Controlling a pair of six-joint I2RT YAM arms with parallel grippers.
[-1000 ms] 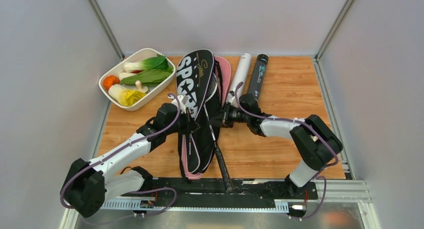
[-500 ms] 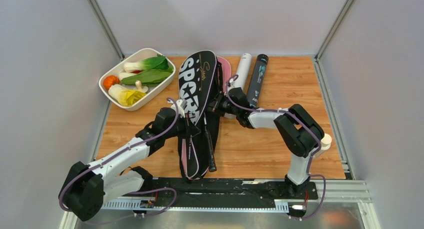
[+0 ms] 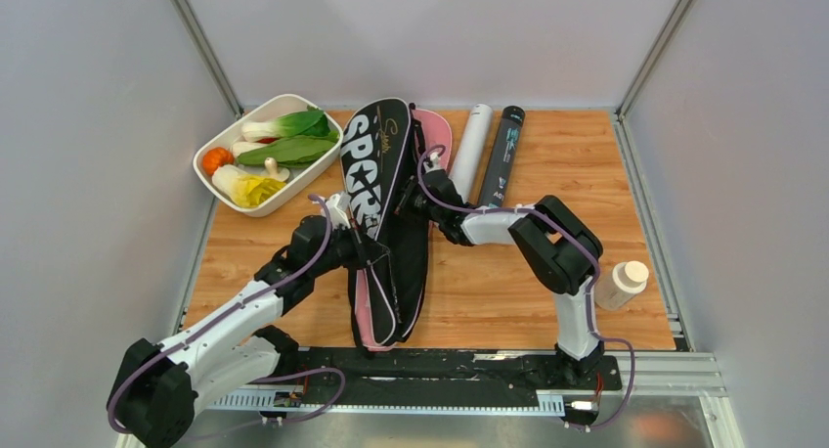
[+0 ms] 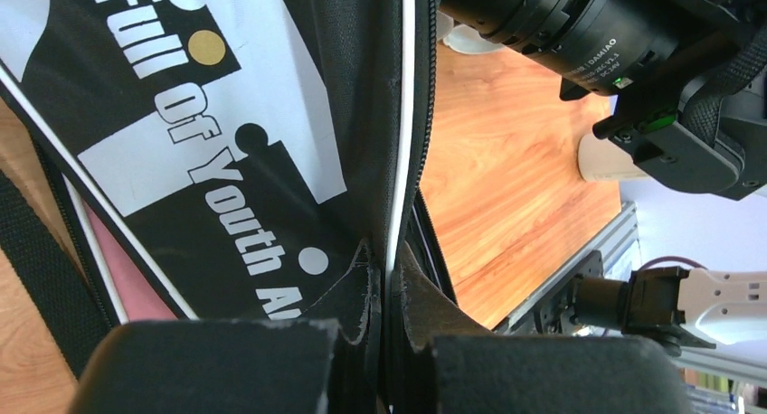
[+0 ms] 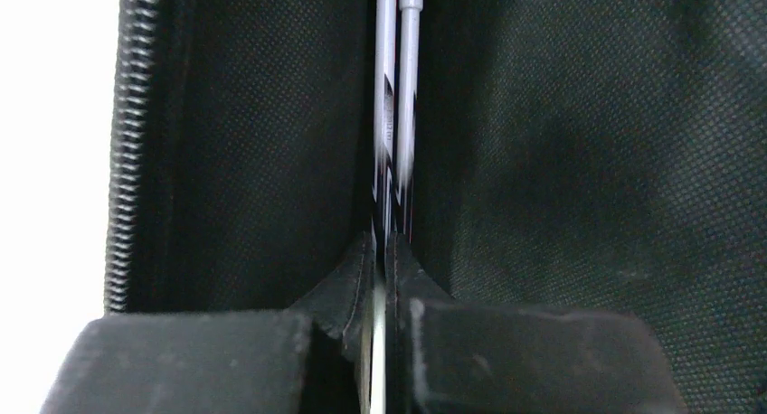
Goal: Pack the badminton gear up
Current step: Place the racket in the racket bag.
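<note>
The black "SPORT" cover [image 3: 376,164] lies lengthwise mid-table on top of a pink cover [image 3: 437,135]. My left gripper [image 3: 358,241] is shut on the black cover's white-piped edge [image 4: 398,161], holding that side up. My right gripper [image 3: 408,206] reaches into the cover from the right. In its wrist view it is shut on thin silver racket shafts [image 5: 394,89], with black lining on both sides. The racket heads and handles are hidden inside. A white tube [image 3: 471,147] and a black tube [image 3: 503,155] lie side by side at the back. No shuttlecocks show.
A white dish of vegetables [image 3: 217,180] sits at the back left. A small white bottle with a tan cap [image 3: 623,283] stands near the right edge, beside my right arm's base. Grey walls close in the table on three sides.
My right gripper has moved left and away, carrying the racket into the cover; the handle that stuck out towards the front edge no longer shows. The bottle has come into view. The left arm drew back a little.
</note>
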